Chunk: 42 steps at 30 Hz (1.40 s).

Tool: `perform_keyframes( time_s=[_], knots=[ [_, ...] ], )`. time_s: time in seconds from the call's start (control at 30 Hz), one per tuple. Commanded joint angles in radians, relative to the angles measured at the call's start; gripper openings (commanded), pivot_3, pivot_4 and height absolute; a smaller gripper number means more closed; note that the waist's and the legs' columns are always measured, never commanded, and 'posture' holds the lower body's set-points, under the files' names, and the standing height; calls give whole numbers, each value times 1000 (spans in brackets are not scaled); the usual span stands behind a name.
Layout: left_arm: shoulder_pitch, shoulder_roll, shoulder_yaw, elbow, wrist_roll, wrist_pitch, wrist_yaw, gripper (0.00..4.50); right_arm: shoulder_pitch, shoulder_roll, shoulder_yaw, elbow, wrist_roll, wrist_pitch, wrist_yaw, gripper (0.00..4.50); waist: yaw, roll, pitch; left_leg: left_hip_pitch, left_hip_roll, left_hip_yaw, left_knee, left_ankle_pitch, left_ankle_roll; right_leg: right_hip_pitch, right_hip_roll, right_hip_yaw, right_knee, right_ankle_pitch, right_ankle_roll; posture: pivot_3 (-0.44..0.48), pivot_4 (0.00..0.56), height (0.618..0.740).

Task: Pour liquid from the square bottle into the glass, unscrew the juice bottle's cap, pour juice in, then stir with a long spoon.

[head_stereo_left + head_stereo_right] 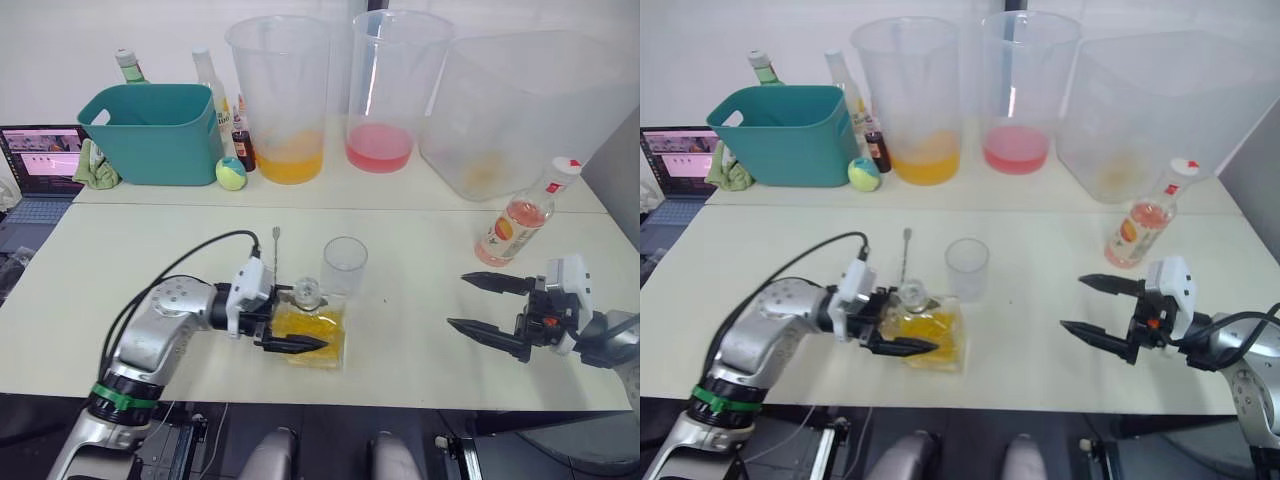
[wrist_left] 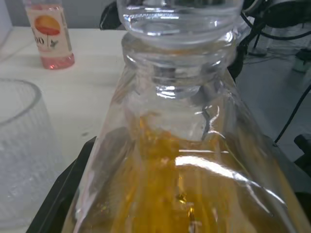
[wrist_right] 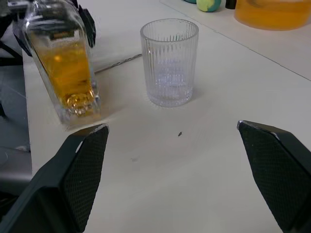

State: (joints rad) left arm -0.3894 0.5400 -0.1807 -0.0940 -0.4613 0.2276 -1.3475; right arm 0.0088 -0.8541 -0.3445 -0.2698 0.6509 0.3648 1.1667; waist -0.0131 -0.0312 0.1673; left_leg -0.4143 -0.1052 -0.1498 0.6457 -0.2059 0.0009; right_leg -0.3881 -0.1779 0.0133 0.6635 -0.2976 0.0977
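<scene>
Holding the square bottle (image 1: 312, 330) at its sides, the left hand (image 1: 290, 335) has its black fingers clamped on the glass body, and the bottle leans a little on the white counter (image 1: 420, 330) just in front of the glass (image 1: 344, 265). The left wrist view adds what the head views cannot give: the narrow neck with a clear round stopper (image 2: 180, 19) on top, and the yellow-orange liquid seen close through the flat faceted walls. The right wrist view shows the ribbed wall of the glass, which stands empty and upright. The right hand (image 1: 490, 308) hovers low over the counter with its fingers wide apart, holding nothing. The juice bottle (image 1: 522, 217), with pink liquid and its white cap (image 1: 565, 168) on, stands behind this hand. The long spoon (image 1: 275, 258) lies behind the left hand, partly hidden.
</scene>
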Motion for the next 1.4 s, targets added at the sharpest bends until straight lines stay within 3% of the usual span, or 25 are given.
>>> perform_keyframes(
  time_s=[0.03,0.3,0.37,0.43,0.6,1.27,1.3,1.4],
  knots=[
    [-36,-23,-6,1,28,-89,-6,2961,1,-15,-42,-55,28,15,-16,4500,0,0,0,0,0,0,0,0,0,0,0,0,0,0,0,0,150,729],
    [-23,-56,-27,18,63,-80,41,2961,19,-6,-50,-97,27,28,-43,4500,13,1,-1,1,0,-1,2,0,0,3,-1,0,0,0,0,0,150,729],
    [-34,-58,-12,6,38,-49,51,4032,17,-3,-47,-97,26,27,-49,4500,12,1,-1,2,0,-1,2,0,0,3,0,0,0,0,0,0,150,729],
    [-43,-41,12,-25,-12,8,43,4455,15,3,-40,-99,24,25,-56,4500,10,1,-1,2,0,-1,2,0,0,2,0,0,0,0,0,0,150,729],
    [-55,19,51,-110,-122,143,24,4455,9,14,-30,-94,15,14,-70,4500,-1,2,-1,1,0,-5,2,0,0,2,0,0,1,0,0,0,150,729],
    [-33,36,10,-98,-74,111,9,4455,-6,20,-19,-101,11,20,-94,4500,0,3,-1,2,0,-5,2,0,0,2,0,0,1,0,0,0,150,729],
    [-33,34,8,-95,-72,109,10,3905,-7,20,-18,-104,12,21,-97,4500,0,2,-1,2,0,-5,2,0,0,2,0,0,1,0,0,0,150,729],
    [-38,25,5,-80,-65,102,19,3056,-18,21,-12,-116,20,32,-110,4500,0,3,-1,2,0,-5,2,0,0,2,0,0,1,0,0,0,150,729]
  ],
)
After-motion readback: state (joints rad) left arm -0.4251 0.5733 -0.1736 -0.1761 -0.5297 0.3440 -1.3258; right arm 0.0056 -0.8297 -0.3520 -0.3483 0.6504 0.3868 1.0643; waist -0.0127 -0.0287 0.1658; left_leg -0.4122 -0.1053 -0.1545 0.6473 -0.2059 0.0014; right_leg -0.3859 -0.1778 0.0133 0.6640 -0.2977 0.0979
